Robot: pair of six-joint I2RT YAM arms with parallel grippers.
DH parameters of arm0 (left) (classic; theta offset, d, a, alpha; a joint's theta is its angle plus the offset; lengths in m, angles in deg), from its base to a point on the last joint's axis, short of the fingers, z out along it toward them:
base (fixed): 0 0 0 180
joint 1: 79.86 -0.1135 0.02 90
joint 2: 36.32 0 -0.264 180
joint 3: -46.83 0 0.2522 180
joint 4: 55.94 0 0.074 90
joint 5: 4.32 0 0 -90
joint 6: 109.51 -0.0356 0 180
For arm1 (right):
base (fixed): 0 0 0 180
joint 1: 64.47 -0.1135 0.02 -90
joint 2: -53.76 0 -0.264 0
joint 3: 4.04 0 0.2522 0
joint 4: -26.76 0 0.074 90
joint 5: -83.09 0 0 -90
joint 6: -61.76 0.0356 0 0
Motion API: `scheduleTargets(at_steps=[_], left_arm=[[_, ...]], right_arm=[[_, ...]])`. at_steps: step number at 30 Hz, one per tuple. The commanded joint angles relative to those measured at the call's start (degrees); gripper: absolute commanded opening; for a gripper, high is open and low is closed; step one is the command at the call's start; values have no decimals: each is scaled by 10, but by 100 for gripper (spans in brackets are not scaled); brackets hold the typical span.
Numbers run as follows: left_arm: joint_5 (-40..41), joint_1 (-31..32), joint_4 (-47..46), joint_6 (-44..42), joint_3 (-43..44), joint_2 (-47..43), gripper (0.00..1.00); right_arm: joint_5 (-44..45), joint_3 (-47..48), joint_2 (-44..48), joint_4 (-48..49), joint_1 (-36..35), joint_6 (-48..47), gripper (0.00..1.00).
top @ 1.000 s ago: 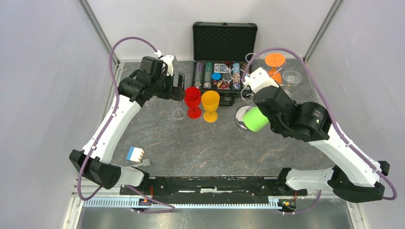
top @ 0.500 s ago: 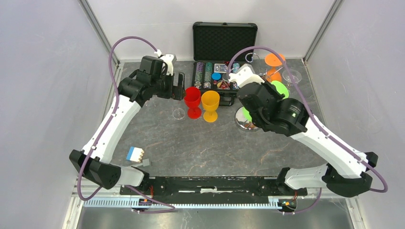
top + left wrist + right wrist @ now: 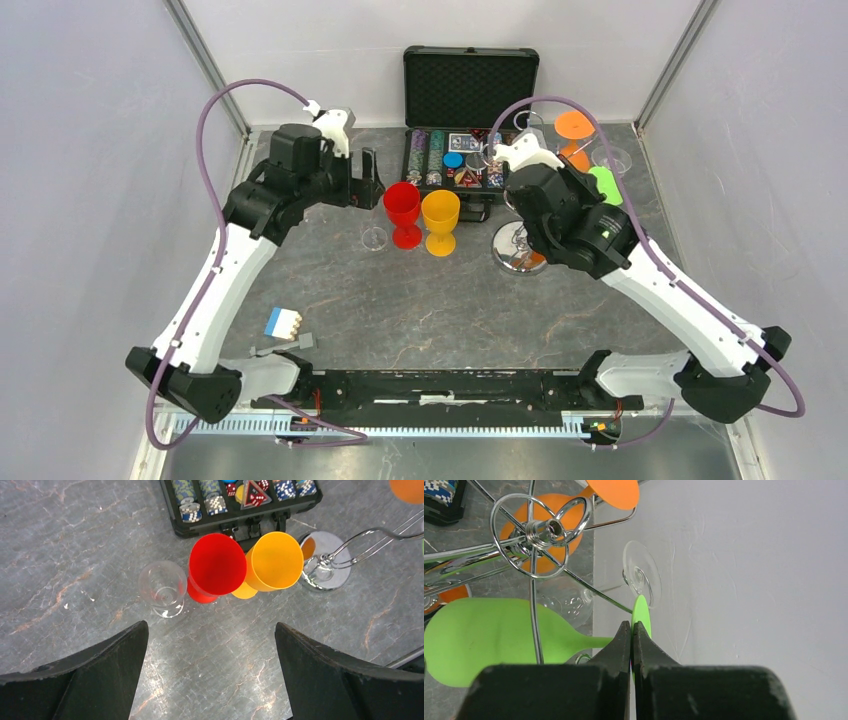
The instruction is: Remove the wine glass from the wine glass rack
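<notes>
My right gripper (image 3: 632, 625) is shut on the flat foot of a lime green wine glass (image 3: 484, 640), which hangs upside down with its bowl below the foot. A wire arm of the silver wine glass rack (image 3: 544, 529) crosses in front of the bowl. From above, only the green foot (image 3: 604, 186) shows beside my right wrist, behind the rack's shiny round base (image 3: 520, 252). An orange glass (image 3: 541, 535) and a clear glass (image 3: 641, 572) hang on the rack. My left gripper (image 3: 211, 630) is open and holds nothing, hovering above bare table near the standing glasses.
A red glass (image 3: 403, 212), a yellow-orange glass (image 3: 440, 220) and a small clear glass (image 3: 374, 238) stand left of the rack. The open black case with poker chips (image 3: 470, 150) sits at the back. A blue-and-white block (image 3: 283, 322) lies front left. The white wall (image 3: 749, 580) is close on the right.
My right arm has moved the green glass a little towards the back. The left arm has risen slightly.
</notes>
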Motion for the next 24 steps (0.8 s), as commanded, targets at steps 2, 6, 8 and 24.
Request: scheduleTargets(at_steps=[2,6,8,24], left_arm=[[-11,0,-70,26,-15,-45,100],[-61,0,-112,55,-31,-70,100],[-94,0,-129,68,-38,-80,100],[-202,0,-151,123,-68,-119,100]], right_arm=[[-21,7,49,-19,1,39,0],[-95,-2,98,-36,1,74,0],[-119,-11,130,-38,1,84,0],[-426,-62,243,45,1,82,0]])
